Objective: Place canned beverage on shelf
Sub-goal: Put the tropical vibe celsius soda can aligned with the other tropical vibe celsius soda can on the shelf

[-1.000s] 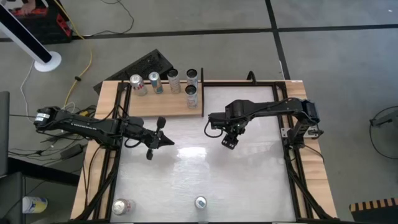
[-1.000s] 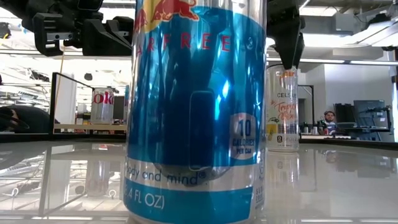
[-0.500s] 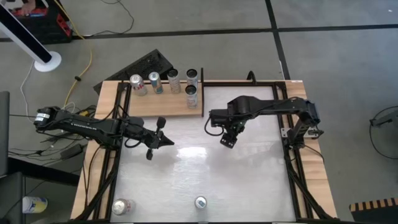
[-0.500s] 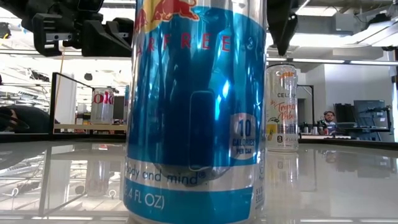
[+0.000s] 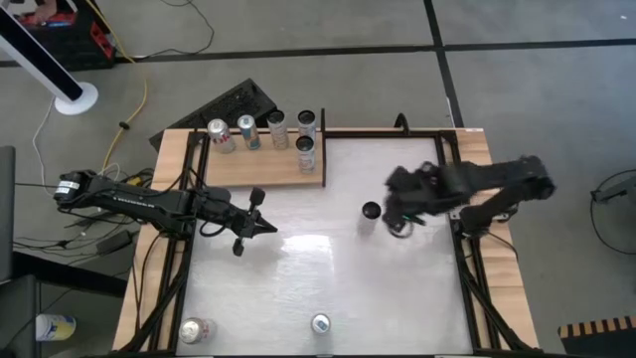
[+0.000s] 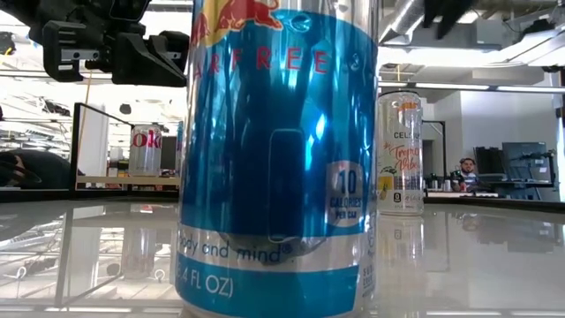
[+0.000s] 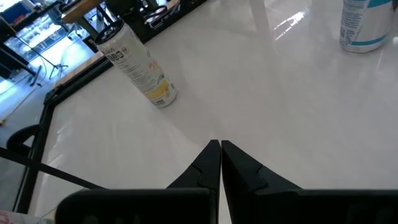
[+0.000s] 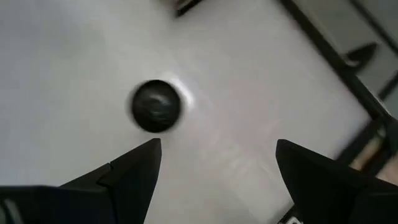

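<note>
The right gripper [image 5: 402,221] has its fingers [image 8: 134,168] spread wide and empty, pointing down at the tabletop [image 5: 298,288]. The tall can [image 5: 371,212] stands upright just beside them, on the side toward the shelf [image 5: 260,164], and is not between them. I judge the step in hand is to grasp this can: the fingers should come down on both sides of it, centred, and close only when low enough so it does not tip. The right arm is bent and reaches inward from the table's right edge. The shelf already carries five cans. The left gripper [image 5: 248,221] waits with fingers pressed together, near the shelf's front edge.
</note>
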